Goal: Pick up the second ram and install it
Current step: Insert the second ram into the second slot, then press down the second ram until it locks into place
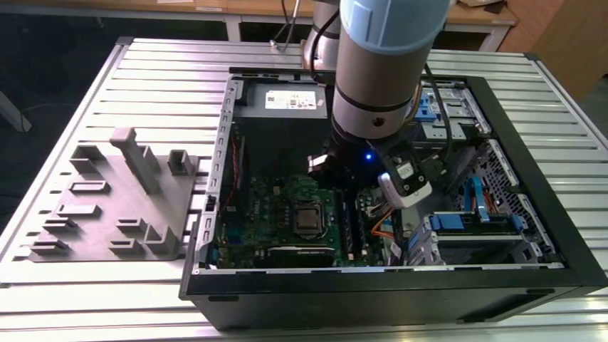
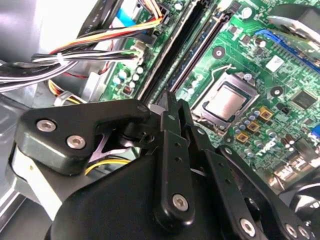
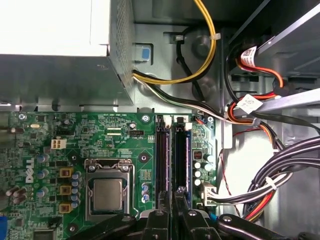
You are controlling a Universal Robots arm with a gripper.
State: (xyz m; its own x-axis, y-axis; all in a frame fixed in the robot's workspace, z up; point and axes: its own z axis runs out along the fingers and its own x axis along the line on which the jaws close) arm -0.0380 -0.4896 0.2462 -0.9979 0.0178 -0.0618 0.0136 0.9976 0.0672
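The second ram is a thin dark stick standing edge-on in one of the two long slots on the green motherboard. In the exterior view it shows as a dark strip beside the processor socket. My gripper hangs over the middle of that slot, its black fingers drawn together with the tips just above the slot rails. Nothing is gripped between them. I cannot tell whether the tips touch the stick. My arm's wrist reaches down into the open computer case.
The grey power-supply box lies past the far end of the slots. Bundled cables run along one side of the slots and the processor socket lies on the other. A grey holder block stands on the table at the exterior view's left.
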